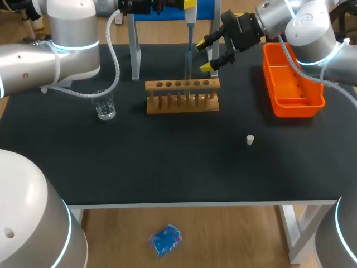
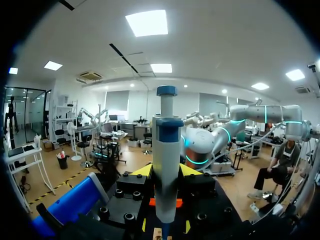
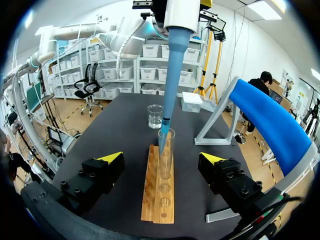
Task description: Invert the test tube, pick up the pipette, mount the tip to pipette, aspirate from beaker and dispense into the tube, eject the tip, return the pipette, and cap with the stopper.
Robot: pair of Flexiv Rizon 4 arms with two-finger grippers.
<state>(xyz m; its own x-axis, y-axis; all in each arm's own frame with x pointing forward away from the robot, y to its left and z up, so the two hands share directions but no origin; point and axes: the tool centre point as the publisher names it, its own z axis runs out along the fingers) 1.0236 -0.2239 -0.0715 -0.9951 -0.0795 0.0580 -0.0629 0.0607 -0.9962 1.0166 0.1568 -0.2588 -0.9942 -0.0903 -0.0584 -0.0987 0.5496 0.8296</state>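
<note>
The rack point(image 1: 182, 96) stood far back on the surface point(image 1: 167, 167), the beaker point(image 1: 105, 106) to its left and the bin point(image 1: 295, 103) to its right. The stopper point(image 1: 250, 139) lay nearer, right of centre. The pipette point(image 1: 189, 33) hung above the rack, its tip in a tube point(image 3: 166, 145).

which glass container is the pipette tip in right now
The test tube standing in the wooden rack; the blue tip dips into its mouth. The beaker stands apart to the left of the rack, no tip in it.

Bright, even light from overhead, small glints on the clear glass beaker point(image 1: 105, 106), matte black tabletop point(image 1: 167, 162) evenly lit.
</note>
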